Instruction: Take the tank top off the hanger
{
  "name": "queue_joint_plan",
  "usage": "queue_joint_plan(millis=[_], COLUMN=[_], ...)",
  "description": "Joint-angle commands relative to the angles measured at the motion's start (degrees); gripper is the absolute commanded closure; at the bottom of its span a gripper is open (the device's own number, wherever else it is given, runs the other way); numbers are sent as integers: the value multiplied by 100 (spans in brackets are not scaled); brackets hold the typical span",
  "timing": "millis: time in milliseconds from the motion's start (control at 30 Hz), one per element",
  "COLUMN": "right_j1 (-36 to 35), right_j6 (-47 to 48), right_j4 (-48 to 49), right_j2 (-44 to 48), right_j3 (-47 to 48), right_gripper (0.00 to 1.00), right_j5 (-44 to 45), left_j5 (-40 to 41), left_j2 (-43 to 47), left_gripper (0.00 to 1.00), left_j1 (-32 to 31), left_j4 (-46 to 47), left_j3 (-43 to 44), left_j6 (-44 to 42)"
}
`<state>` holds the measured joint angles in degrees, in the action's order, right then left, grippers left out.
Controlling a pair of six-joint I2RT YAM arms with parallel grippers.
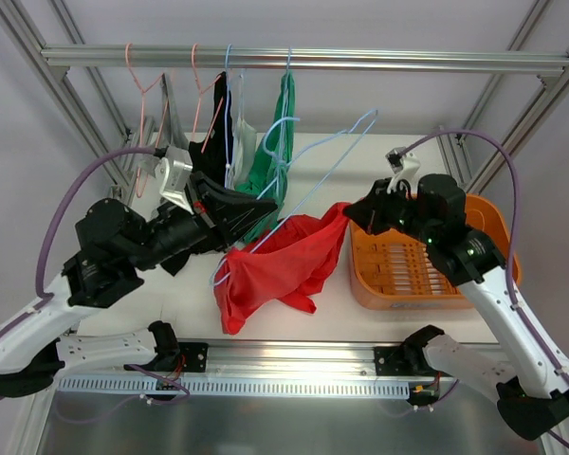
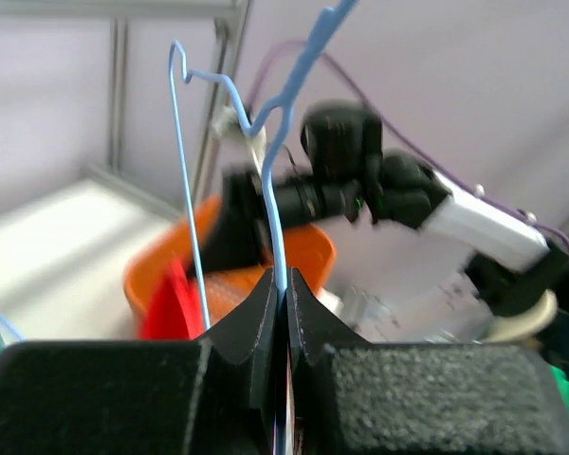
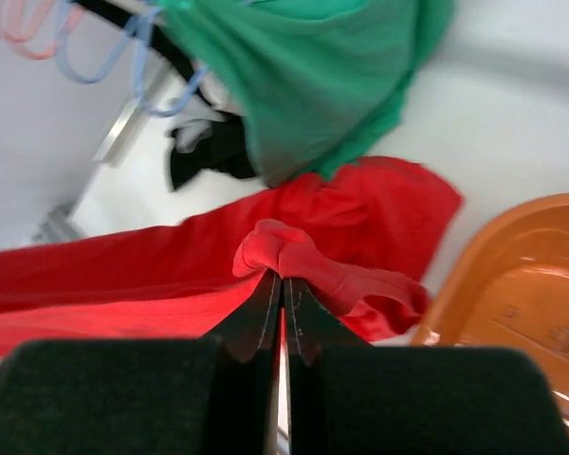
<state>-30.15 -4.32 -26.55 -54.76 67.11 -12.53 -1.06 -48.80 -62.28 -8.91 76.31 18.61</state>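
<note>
The red tank top (image 1: pixel 275 267) hangs bunched over the middle of the table, still threaded on a light blue wire hanger (image 1: pixel 334 156) that slants from lower left up to the right. My left gripper (image 1: pixel 268 210) is shut on the hanger's wire; in the left wrist view the blue wire (image 2: pixel 277 199) rises straight out from between the closed jaws of that gripper (image 2: pixel 284 282). My right gripper (image 1: pixel 352 216) is shut on a bunched fold at the tank top's right edge. In the right wrist view the red cloth (image 3: pixel 294 251) bulges over the closed tips of the gripper (image 3: pixel 283 282).
An orange basket (image 1: pixel 493 227) stands at the right, under my right arm. The rail (image 1: pixel 360 60) at the back carries pink hangers (image 1: pixel 142 90), a black garment (image 1: pixel 218 133), a white one and a green one (image 1: pixel 273 152) on blue hangers, close behind the held hanger.
</note>
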Motion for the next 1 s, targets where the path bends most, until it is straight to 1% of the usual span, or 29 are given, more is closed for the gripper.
queue_joint_plan(millis=[0,33,100,133,167,200,233,267,333,367,400,467,533,600,667,733,767,800,833,867,900,933,967], right_j1=[-8,-52,-122,-244,-315,-412,-578,-658,-894,-966,-1027,-1194,-1282,-1326,-1397,-1493,-1511,-1529,-1537,-1546,-1546,-1546,-1546], right_j6=[-595,-675,-833,-877,-913,-1026,-1114,-1185,-1456,-1536,-1589,-1599,-1590,-1511,-1432,-1309,-1300,-1274,-1256,-1238,-1221,-1160,-1107], right_j4=[685,808,861,870,888,888,1001,1080,1274,1518,1599,1635,1635,1583,1284,1231,1248,1240,1239,1239,1231,1170,1108], right_j2=[588,824,1011,1090,1221,1266,1310,1336,1328,1319,1276,1240,1205,1161,1012,889,871,845,836,818,835,853,932], right_j3=[-407,-514,-786,-874,-954,-1041,-1286,-1410,-1700,-1997,-2122,-2377,-2518,-2659,-2660,-2686,-2686,-2686,-2651,-2616,-2589,-2511,-2467], right_gripper=[100,100,100,100,100,100,100,100,99,98,96,97,99,100,99,84,80,78,73,65,41,23,2], right_j5=[-1189,-1460,-1699,-1795,-1866,-1858,-1849,-1875,-1875,-1867,-1832,-1570,-1402,-1199,-892,-795,-725,-698,-672,-645,-619,-566,-409], left_j5=[-269,-342,-421,-387,-377,-369,-229,-228,-149,-97,-35,62,62,290,404,369,457,597,720,878,1106,1613,1792], left_j2=[-489,-595,-1015,-1174,-1333,-1630,-1764,-1887,-2220,-2344,-2580,-2757,-2924,-2986,-3066,-2969,-2908,-2751,-2671,-2540,-2251,-2083,-1890], left_gripper=[100,100,100,100,100,100,100,100,100,100,100,100,100,100,100,100,100,100,100,100,100,100,100], left_j1=[-30,-30,-30,-30,-30,-30,-30,-30,-30,-30,-30,-30,-30,-30,-30,-152,-188,-205,-214,-275,-328,-389,-494], left_j4=[2735,3180,3919,4454,4694,4940,5517,5870,6696,7683,8233,9357,9443,9085,9064,9056,9021,8951,8768,8618,8425,7762,7363], left_j3=[-466,-555,-653,-627,-609,-591,-617,-679,-976,-1100,-1327,-1452,-1348,-1155,-1005,-1101,-1145,-1258,-1329,-1417,-1557,-1610,-1672], left_j6=[-1288,-1673,-2131,-2273,-2631,-2774,-2888,-3211,-3451,-3661,-3732,-3794,-3908,-4005,-4110,-4330,-4418,-4375,-4323,-4105,-3928,-3700,-3167])
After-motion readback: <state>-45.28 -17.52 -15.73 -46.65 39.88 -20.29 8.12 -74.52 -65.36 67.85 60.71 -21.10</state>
